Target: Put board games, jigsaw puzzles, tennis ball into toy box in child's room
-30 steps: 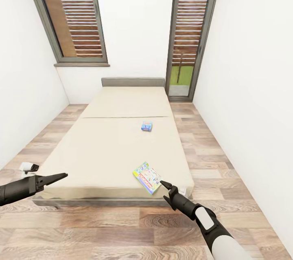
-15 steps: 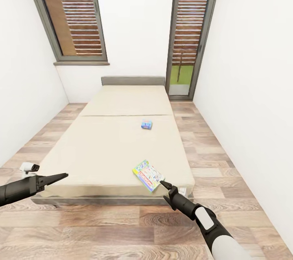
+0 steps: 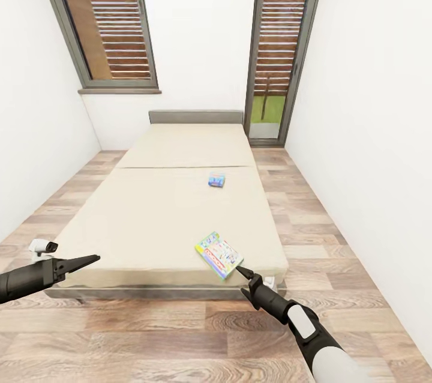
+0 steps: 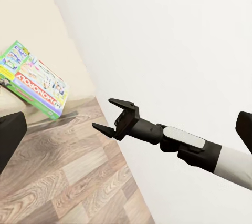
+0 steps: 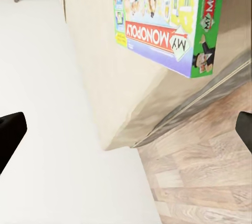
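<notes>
White walls close in a narrow room with a wood-plank floor. A tall grey-framed window and a glass door in the far wall show wooden slats, grass and sky in even daylight. A small white camera-like device sits on the robot's left arm.

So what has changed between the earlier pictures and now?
The camera has shifted a little: the whole head view shows the bed slightly higher, with more floor in front, so the robot seems to have backed off or tilted. The Monopoly box and the small blue box lie as before. The right hand is open near the Monopoly box, the left hand apart; neither holds anything.
</notes>
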Tool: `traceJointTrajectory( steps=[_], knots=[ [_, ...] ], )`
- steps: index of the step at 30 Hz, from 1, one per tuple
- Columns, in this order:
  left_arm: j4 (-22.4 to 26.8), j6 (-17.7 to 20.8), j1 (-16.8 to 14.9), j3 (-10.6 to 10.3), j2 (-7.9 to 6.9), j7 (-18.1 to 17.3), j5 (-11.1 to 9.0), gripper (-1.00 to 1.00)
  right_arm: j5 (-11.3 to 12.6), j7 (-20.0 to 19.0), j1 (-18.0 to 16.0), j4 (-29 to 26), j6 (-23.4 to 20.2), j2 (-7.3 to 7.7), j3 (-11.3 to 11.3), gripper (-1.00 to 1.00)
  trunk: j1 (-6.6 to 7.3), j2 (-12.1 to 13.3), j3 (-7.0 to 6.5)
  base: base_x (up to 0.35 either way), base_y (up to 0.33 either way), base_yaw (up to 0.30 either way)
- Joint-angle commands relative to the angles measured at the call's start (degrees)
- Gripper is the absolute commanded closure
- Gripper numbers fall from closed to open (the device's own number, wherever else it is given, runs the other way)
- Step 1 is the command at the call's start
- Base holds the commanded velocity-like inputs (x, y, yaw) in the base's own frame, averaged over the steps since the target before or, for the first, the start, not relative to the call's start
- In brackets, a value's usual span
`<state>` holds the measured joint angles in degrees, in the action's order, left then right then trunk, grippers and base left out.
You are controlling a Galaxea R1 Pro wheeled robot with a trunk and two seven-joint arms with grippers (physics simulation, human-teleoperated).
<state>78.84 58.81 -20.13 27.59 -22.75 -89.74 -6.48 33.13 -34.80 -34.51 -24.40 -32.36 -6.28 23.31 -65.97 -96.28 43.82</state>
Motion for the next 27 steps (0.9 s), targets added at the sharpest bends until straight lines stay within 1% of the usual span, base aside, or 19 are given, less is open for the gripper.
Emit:
traceJointTrajectory(
  steps=[1,27],
  knots=[
    [0.00,0.61,-0.04,0.00,-0.03,-0.26,0.06,-1.00,0.17,0.00,-0.04,-0.03,-0.43,-0.05,0.34,-1.00,-0.22,-0.44,0.23,0.000,0.000,0.000],
    [0.00,0.61,-0.01,0.18,-0.23,-0.26,-0.02,-1.00,0.19,-0.04,-0.04,-0.03,-0.43,-0.05,0.34,-1.00,-5.93,-10.87,4.90,0.000,0.000,0.000]
  ],
)
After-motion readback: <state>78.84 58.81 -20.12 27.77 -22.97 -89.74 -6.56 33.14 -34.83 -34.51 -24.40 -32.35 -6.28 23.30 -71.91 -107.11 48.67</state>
